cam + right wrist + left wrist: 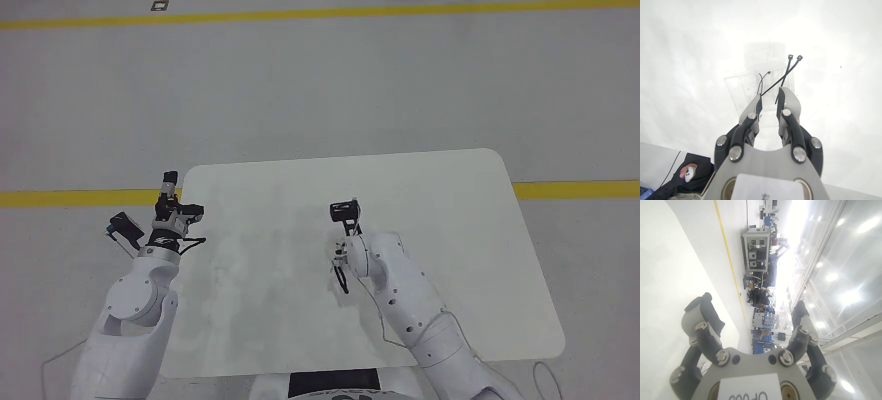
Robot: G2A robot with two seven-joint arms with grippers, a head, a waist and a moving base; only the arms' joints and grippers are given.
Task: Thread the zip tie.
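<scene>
Two crossed zip ties (786,75) lie on the table (450,200), far from edges

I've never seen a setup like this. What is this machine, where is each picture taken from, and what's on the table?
It is a two-armed robot at a white table. One picture looks down from above the arms; the other two come from a camera on each wrist. The left gripper is open, empty, and points out into the room. The right gripper, open too, points down, close to the tails of three black zip ties lying across a clear plastic piece. Nothing is gripped yet.
</scene>
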